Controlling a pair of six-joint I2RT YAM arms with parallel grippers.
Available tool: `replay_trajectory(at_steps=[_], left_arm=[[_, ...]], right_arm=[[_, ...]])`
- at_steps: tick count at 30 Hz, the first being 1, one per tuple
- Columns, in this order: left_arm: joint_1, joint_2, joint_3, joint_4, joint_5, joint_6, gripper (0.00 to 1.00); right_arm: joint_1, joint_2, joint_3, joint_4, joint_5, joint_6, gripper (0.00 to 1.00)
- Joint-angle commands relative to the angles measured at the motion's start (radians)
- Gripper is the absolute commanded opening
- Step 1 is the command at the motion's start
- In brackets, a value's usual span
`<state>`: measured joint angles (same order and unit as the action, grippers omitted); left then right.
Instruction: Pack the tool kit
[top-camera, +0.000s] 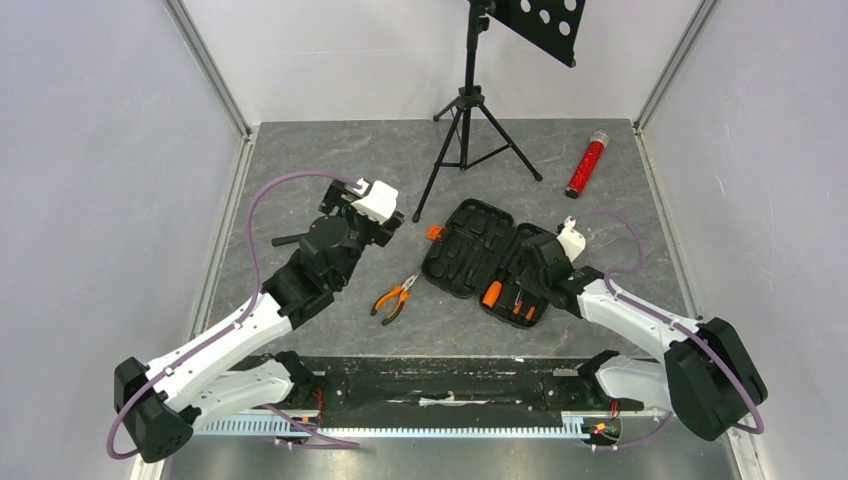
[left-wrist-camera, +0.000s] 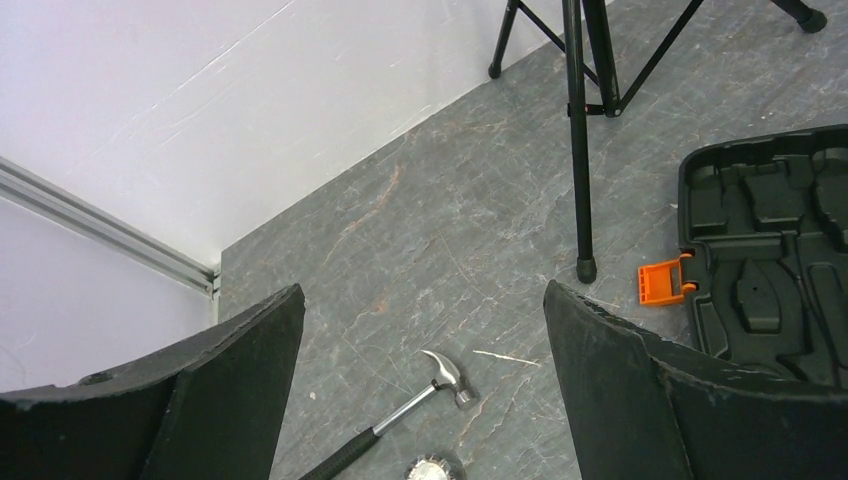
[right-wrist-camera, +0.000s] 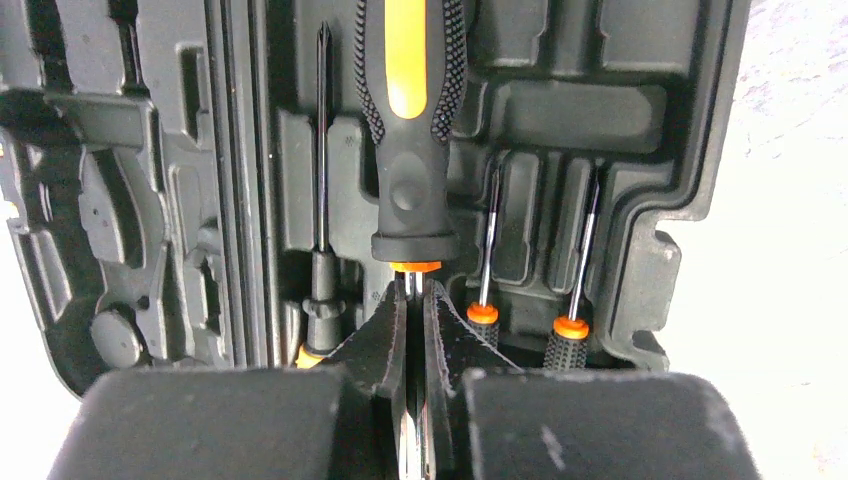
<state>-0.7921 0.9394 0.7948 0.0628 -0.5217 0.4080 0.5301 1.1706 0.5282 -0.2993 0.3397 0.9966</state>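
Holding the big screwdriver (right-wrist-camera: 408, 120) by its bare shaft, our right gripper (right-wrist-camera: 415, 325) is pinched tight at bottom centre. The handle runs straight up the frame over the open case (right-wrist-camera: 640, 150), parallel to three slim drivers (right-wrist-camera: 483, 270) seated in their slots. Our left gripper (left-wrist-camera: 422, 300) gapes wide above the hammer (left-wrist-camera: 400, 412), whose handle trails to the lower left. In the top view, the pliers (top-camera: 396, 298) lie just left of the case.

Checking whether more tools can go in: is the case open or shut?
Open. The case lies spread flat, both halves' moulded slots facing up, several empty.
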Motion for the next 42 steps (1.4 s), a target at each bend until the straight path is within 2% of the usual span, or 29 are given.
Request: replay_trajectory(at_steps=[1, 9, 11, 15, 17, 20, 27, 30, 37, 42], left_arm=[[0.003, -0.02, -0.011, 0.057, 0.0, -0.024, 0.94], [0.004, -0.018, -0.014, 0.057, 0.011, -0.022, 0.93], [0.004, -0.018, -0.014, 0.057, 0.014, -0.021, 0.93], [0.004, -0.02, -0.016, 0.056, 0.019, -0.023, 0.93], [0.004, -0.019, -0.015, 0.055, 0.022, -0.025, 0.93], [0.004, -0.019, -0.014, 0.054, 0.023, -0.029, 0.93], [0.004, -0.014, 0.0, 0.031, 0.06, -0.063, 0.92], [0.002, -0.001, 0.038, -0.019, 0.12, -0.115, 0.91], [-0.01, 0.109, 0.237, -0.258, 0.316, -0.39, 0.91], [-0.072, 0.187, 0.275, -0.307, 0.386, -0.593, 0.88]], right_arm=[[-0.021, 0.021, 0.022, 0.065, 0.054, -0.003, 0.0], [-0.036, 0.083, 0.041, 0.084, 0.018, -0.014, 0.12], [-0.04, 0.083, 0.041, 0.083, 0.017, -0.02, 0.19], [-0.05, 0.057, 0.032, 0.081, 0.021, -0.029, 0.26], [-0.052, 0.041, 0.033, 0.076, 0.022, -0.039, 0.34], [-0.053, 0.012, 0.047, 0.063, 0.027, -0.077, 0.39], [-0.072, -0.053, 0.125, -0.001, 0.143, -0.286, 0.39], [-0.098, -0.046, 0.147, -0.007, 0.135, -0.395, 0.39], [-0.16, 0.033, 0.183, 0.034, 0.033, -0.576, 0.38], [-0.185, 0.102, 0.203, 0.092, -0.076, -0.631, 0.31]])
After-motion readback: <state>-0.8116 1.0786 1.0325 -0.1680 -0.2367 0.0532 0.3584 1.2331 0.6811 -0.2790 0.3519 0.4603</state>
